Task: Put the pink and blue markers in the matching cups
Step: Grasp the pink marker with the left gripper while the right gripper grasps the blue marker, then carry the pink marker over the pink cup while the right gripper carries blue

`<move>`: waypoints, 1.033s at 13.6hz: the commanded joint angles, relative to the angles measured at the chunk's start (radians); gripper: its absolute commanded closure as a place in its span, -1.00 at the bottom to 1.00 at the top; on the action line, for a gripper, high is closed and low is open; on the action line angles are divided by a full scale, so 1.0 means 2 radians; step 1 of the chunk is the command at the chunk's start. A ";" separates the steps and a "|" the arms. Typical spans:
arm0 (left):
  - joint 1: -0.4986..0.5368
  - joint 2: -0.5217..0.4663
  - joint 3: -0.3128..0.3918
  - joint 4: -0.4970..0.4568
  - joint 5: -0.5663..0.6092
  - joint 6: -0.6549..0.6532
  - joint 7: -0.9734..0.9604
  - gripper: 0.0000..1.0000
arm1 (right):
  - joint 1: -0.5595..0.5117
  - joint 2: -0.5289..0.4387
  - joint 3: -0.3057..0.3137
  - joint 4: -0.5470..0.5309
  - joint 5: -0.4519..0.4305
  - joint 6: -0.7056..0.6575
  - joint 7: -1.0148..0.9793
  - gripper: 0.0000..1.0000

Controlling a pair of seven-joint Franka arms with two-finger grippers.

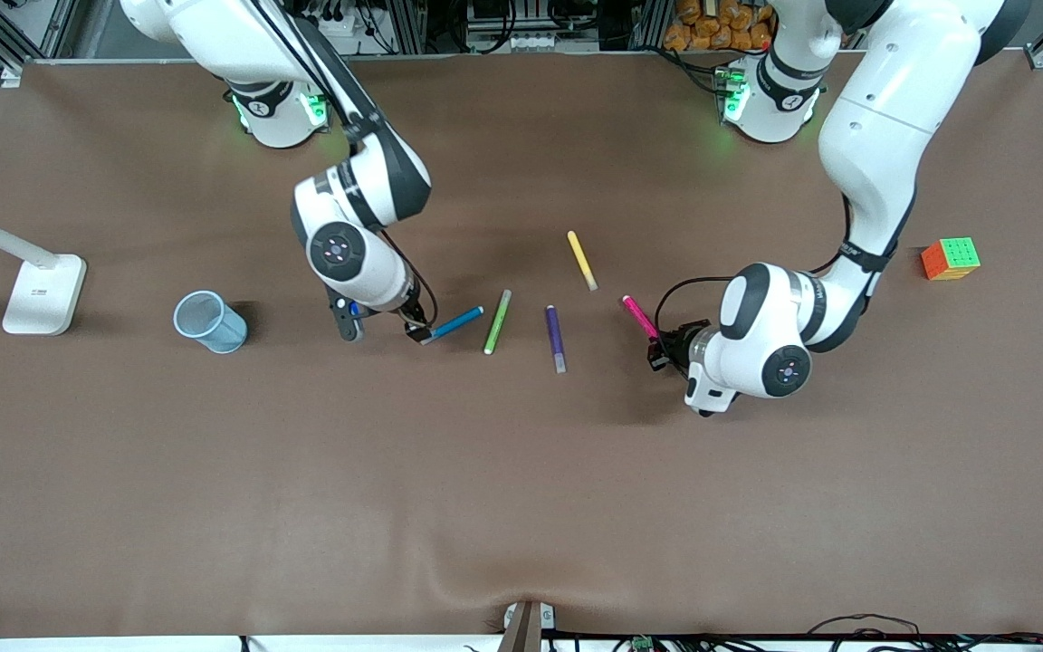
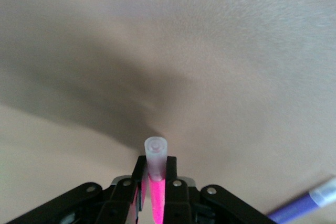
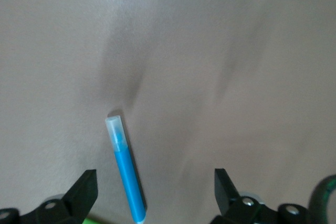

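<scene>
The pink marker [image 1: 639, 316] is clamped between the fingers of my left gripper [image 1: 659, 349], low at the table. In the left wrist view the left gripper [image 2: 156, 162] grips the pink marker [image 2: 157, 198] just below its pale tip. The blue marker [image 1: 454, 323] lies on the table. My right gripper [image 1: 383, 328] is open over its end nearer the pale blue cup [image 1: 211, 321]. In the right wrist view the blue marker [image 3: 126, 169] lies between the spread fingers of the right gripper [image 3: 156, 179], untouched. The pink cup is out of view.
A lime green pen [image 1: 497, 321], a dark purple pen [image 1: 556, 338] and a yellow pen [image 1: 581, 260] lie between the two grippers. A colour cube [image 1: 950, 259] sits toward the left arm's end. A white lamp base [image 1: 43, 292] stands toward the right arm's end.
</scene>
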 commanded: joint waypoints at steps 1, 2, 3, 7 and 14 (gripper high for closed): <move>0.001 -0.070 0.003 -0.007 0.065 -0.056 -0.015 1.00 | 0.005 0.023 -0.004 0.014 0.006 0.029 0.024 -0.56; 0.002 -0.086 0.003 -0.005 0.086 -0.070 -0.011 1.00 | 0.008 0.039 -0.004 0.023 0.006 0.041 0.033 -0.40; 0.004 -0.104 0.003 -0.005 0.101 -0.079 -0.008 1.00 | 0.014 0.055 -0.005 0.032 0.005 0.043 0.037 -0.25; 0.027 -0.165 0.003 -0.007 0.111 -0.119 -0.004 1.00 | 0.014 0.069 -0.005 0.037 0.005 0.049 0.038 -0.10; 0.085 -0.250 0.002 -0.036 0.154 -0.145 0.082 1.00 | 0.030 0.082 -0.006 0.036 -0.002 0.060 0.036 0.99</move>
